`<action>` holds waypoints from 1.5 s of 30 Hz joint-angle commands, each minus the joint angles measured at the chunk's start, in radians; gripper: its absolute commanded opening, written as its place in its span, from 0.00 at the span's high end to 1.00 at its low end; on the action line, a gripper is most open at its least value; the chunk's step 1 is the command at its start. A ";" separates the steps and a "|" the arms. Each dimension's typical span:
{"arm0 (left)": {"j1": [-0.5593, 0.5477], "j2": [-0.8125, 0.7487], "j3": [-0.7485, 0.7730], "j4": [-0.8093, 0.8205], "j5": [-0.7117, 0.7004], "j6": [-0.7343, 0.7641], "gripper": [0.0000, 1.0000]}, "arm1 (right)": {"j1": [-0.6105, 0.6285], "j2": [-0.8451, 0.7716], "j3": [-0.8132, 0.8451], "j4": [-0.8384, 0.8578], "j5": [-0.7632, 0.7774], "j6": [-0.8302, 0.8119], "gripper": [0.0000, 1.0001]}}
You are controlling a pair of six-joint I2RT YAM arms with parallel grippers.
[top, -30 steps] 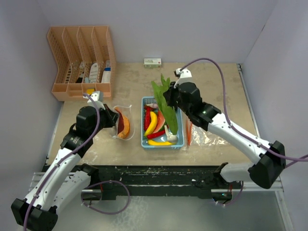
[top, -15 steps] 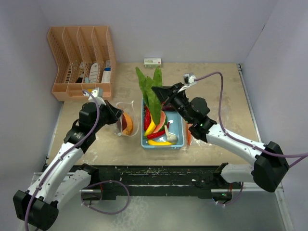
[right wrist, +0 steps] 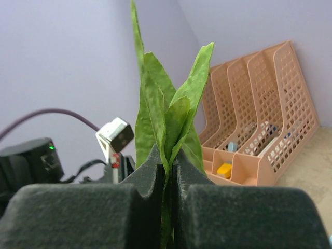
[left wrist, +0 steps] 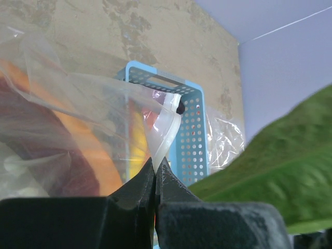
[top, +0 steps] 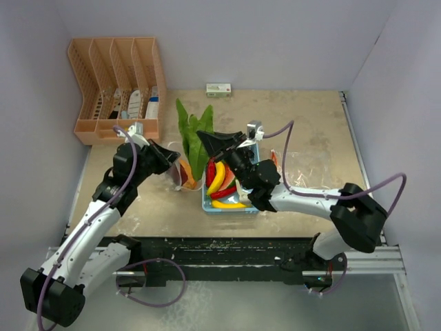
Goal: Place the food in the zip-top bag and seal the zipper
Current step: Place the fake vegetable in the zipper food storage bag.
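My left gripper [top: 167,157] is shut on the rim of the clear zip-top bag [top: 180,174], which holds an orange and dark red piece [top: 185,169]. In the left wrist view the tips [left wrist: 155,165] pinch the white zipper strip [left wrist: 167,124], with the orange piece [left wrist: 78,150] behind the film. My right gripper [top: 209,142] is shut on a bunch of green leaves [top: 190,134] and holds it above the bag's mouth, leaves pointing up [right wrist: 162,98]. A yellow banana [top: 218,177] and red chillies [top: 224,193] lie in the light-blue basket [top: 242,209].
An orange file organiser [top: 117,86] stands at the back left and shows in the right wrist view [right wrist: 259,109]. A small white box [top: 218,89] lies at the back wall. A second crumpled clear bag [top: 303,169] lies right of the basket.
My right arm has swung left with the green leaves, from over the basket to over the bag. My left gripper has kept its hold on the bag rim.
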 commanded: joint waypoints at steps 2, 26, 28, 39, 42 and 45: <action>0.013 -0.066 0.026 0.058 0.039 -0.102 1.00 | 0.010 0.077 0.046 0.258 0.070 -0.059 1.00; 0.017 -0.183 -0.212 0.171 0.066 -0.352 1.00 | 0.059 0.292 0.038 0.439 0.136 -0.040 1.00; 0.017 -0.182 -0.212 0.179 0.071 -0.369 1.00 | 0.073 0.311 0.046 0.455 0.156 -0.066 1.00; 0.016 -0.234 -0.167 0.172 -0.012 -0.399 1.00 | 0.152 0.282 -0.047 0.522 0.222 -0.243 1.00; 0.017 -0.237 -0.161 0.172 -0.018 -0.404 1.00 | 0.164 0.267 -0.070 0.515 0.261 -0.307 1.00; 0.017 -0.247 -0.161 0.157 -0.026 -0.401 1.00 | 0.166 0.242 -0.107 0.485 0.276 -0.296 1.00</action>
